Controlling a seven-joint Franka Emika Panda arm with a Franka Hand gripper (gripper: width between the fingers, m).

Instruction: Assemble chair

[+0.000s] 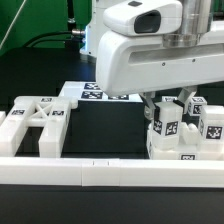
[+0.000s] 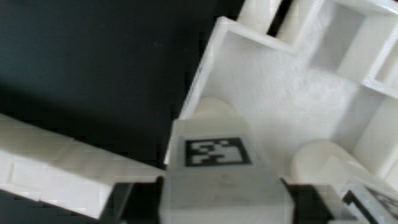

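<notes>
Wrist view: the gripper [image 2: 217,196] has its two dark fingers [image 2: 135,200] against opposite sides of a tagged block [image 2: 217,130]. No gap shows on either side, so the jaws are closed on it. The block is glossy white with a flat top, and its black-and-white square tag faces the camera. Beyond it lies a larger white chair piece [image 2: 320,70] with recessed bays, close to the block; whether the two touch cannot be told. The long white rail [image 2: 63,150] crosses the dark table [image 2: 89,60] on the block's other side. In the exterior view the gripper [image 1: 165,106] comes straight down from the bulky white arm onto the same tagged block [image 1: 165,128], which stands upright toward the exterior view's right. A second tagged piece [image 1: 212,125] stands just beside it, further right. An X-braced frame [image 1: 35,122] lies well apart at the exterior view's left. The rail [image 1: 110,172] runs along the front, and the marker board [image 1: 93,92] lies flat behind.
</notes>
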